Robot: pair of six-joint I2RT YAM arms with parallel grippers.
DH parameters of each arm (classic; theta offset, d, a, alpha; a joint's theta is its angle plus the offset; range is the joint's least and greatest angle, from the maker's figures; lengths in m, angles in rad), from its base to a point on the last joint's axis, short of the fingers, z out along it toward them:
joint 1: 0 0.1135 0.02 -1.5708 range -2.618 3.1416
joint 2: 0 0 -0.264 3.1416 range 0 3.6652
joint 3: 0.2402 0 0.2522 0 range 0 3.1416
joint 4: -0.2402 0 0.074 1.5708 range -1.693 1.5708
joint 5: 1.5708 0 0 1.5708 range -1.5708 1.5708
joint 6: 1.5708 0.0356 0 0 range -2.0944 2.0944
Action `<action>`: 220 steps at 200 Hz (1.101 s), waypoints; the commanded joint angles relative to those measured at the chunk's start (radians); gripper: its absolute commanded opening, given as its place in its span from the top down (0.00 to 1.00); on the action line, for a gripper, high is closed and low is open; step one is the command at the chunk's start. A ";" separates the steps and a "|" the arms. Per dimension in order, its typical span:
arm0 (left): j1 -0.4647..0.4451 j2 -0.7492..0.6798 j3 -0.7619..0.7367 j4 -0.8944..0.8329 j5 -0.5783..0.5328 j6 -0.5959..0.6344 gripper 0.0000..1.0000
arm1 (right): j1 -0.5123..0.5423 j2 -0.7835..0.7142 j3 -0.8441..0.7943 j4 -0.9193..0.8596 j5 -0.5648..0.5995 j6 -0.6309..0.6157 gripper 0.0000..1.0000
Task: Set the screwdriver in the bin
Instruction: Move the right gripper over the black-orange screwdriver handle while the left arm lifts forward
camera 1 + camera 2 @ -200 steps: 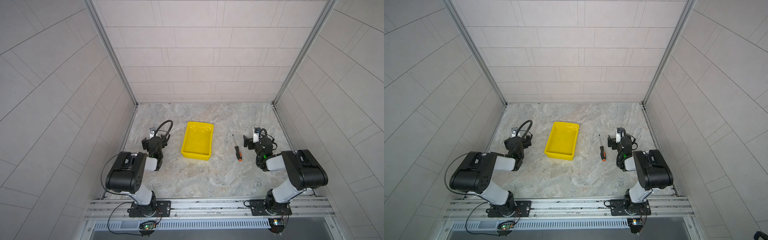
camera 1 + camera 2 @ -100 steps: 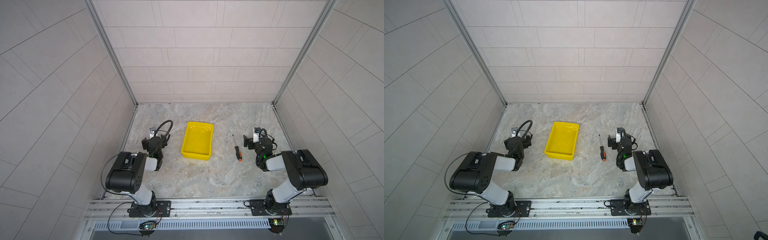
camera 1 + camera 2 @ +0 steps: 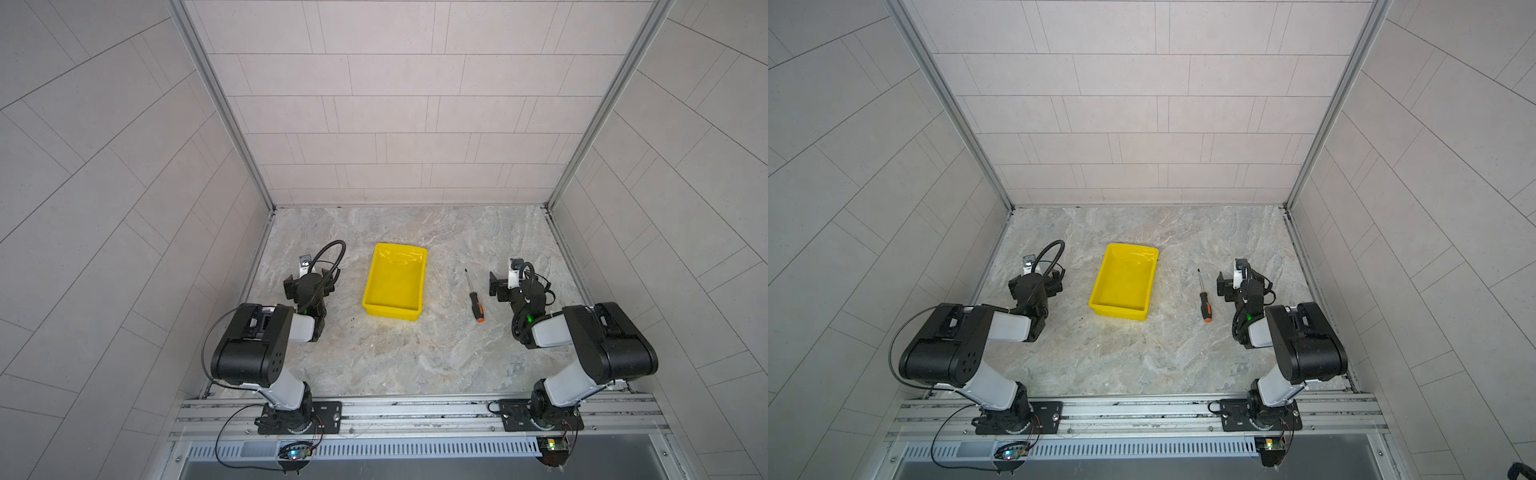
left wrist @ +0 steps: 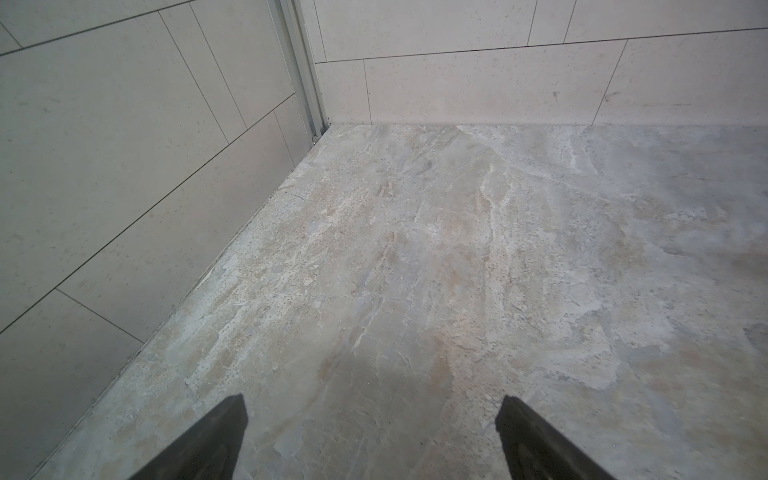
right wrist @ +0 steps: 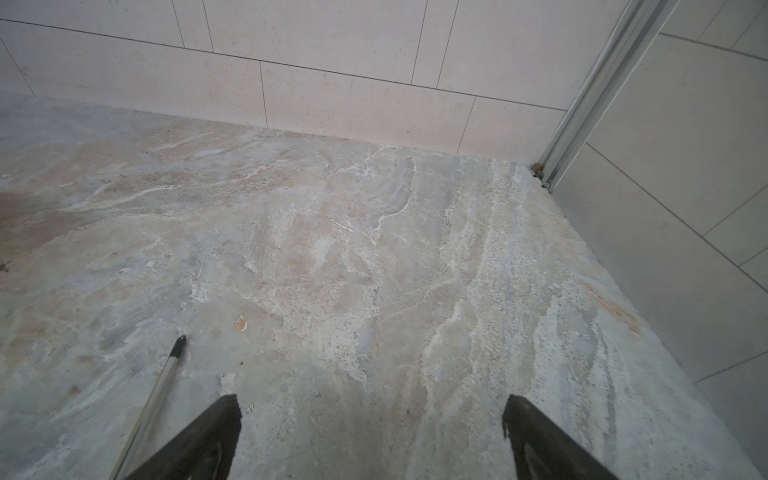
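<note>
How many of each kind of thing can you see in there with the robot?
screwdriver: 1
yellow bin: 1
grippers: 2 (left gripper, right gripper)
Total: 4

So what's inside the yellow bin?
Nothing: the shallow bright yellow plastic bin shows only its glossy bare floor. The black-and-orange screwdriver lies outside it. Its near wall hides a thin strip inside.

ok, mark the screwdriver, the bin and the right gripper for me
screwdriver (image 3: 474, 301): in a top view, on the black handle.
bin (image 3: 390, 314): in a top view, on the near outer wall.
right gripper (image 5: 370, 401): right wrist view, midway between its open fingertips.
</note>
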 commanded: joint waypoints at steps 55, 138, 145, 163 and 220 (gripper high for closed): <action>-0.002 0.003 0.009 0.032 -0.010 0.003 0.00 | 0.107 -0.537 0.342 -1.140 0.349 0.424 0.01; -0.001 0.003 0.009 0.032 -0.007 0.004 0.00 | 0.095 -0.663 0.078 -1.178 0.226 0.639 0.01; -0.001 0.003 0.010 0.032 -0.008 0.004 0.00 | 0.125 -0.666 0.079 -1.162 0.255 0.630 0.01; -0.001 0.003 0.010 0.031 -0.007 0.003 0.00 | 0.229 -0.637 0.078 -1.136 0.378 0.616 0.01; -0.001 0.003 0.010 0.031 -0.007 0.004 0.00 | 0.357 -0.499 0.157 -1.157 0.495 0.591 0.01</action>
